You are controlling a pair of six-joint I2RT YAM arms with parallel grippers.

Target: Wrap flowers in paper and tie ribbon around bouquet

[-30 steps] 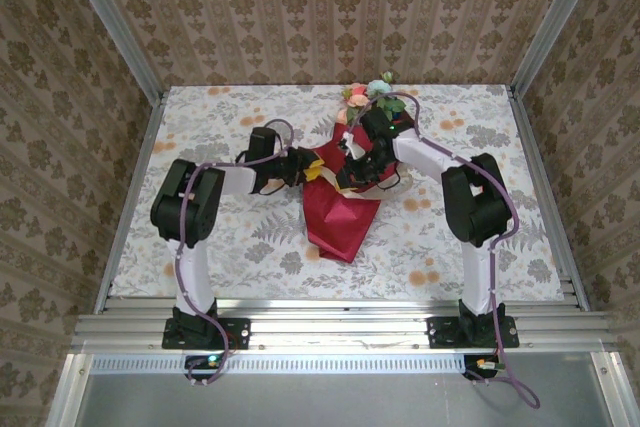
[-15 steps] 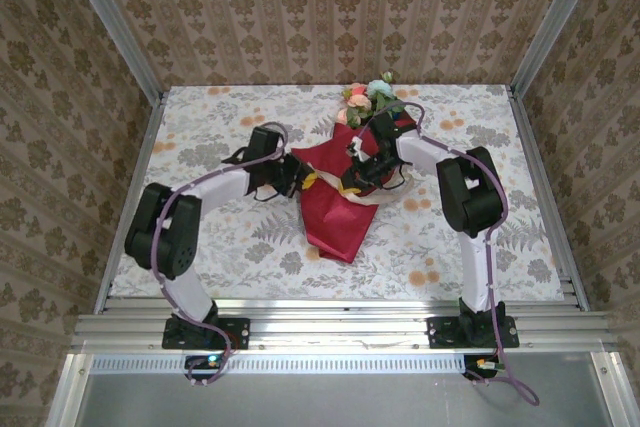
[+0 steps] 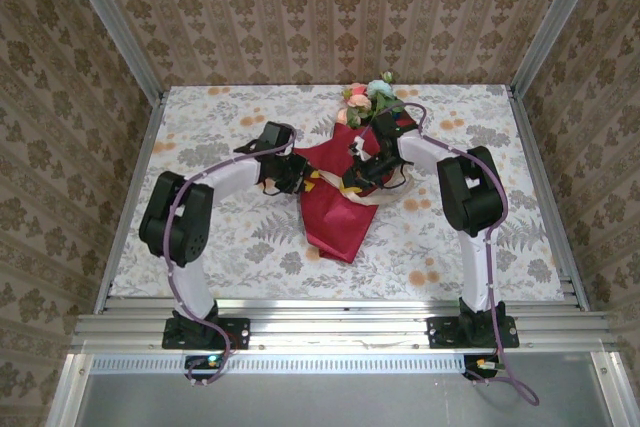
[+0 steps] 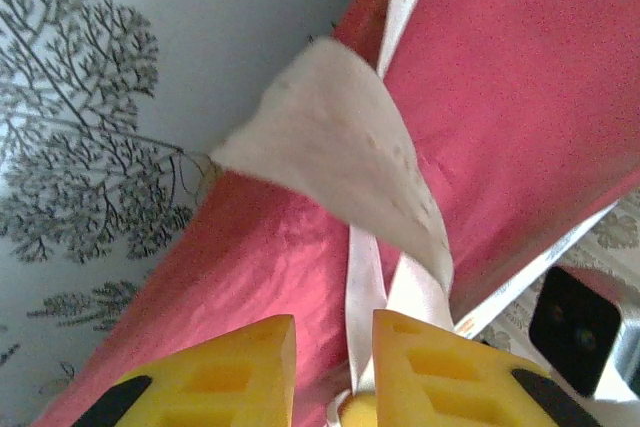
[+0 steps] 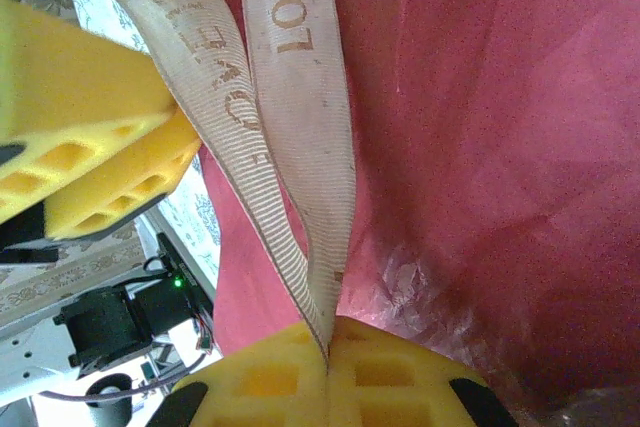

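Note:
The bouquet (image 3: 338,212) lies mid-table, a red paper (image 4: 520,97) cone with the flowers (image 3: 365,97) at its far end. The cream ribbon (image 4: 340,157) loops over the paper in a folded bight. My left gripper (image 4: 332,322) hovers over the cone's left side, jaws apart, with one ribbon strand running down between them along the right finger. My right gripper (image 5: 328,332) is shut on two strands of the ribbon (image 5: 300,117), printed "LOVE", just above the paper (image 5: 480,147). In the top view, left gripper (image 3: 300,175) and right gripper (image 3: 350,182) face each other across the cone.
The floral tablecloth (image 4: 90,97) shows left of the cone. My left gripper's yellow fingers (image 5: 90,137) sit close by the ribbon in the right wrist view. Patterned walls and metal rails (image 3: 140,197) fence the table.
The left arm's elbow swung out to the left and came part way back, with its gripper staying by the cone's left side. The right gripper kept its hold on the ribbon.

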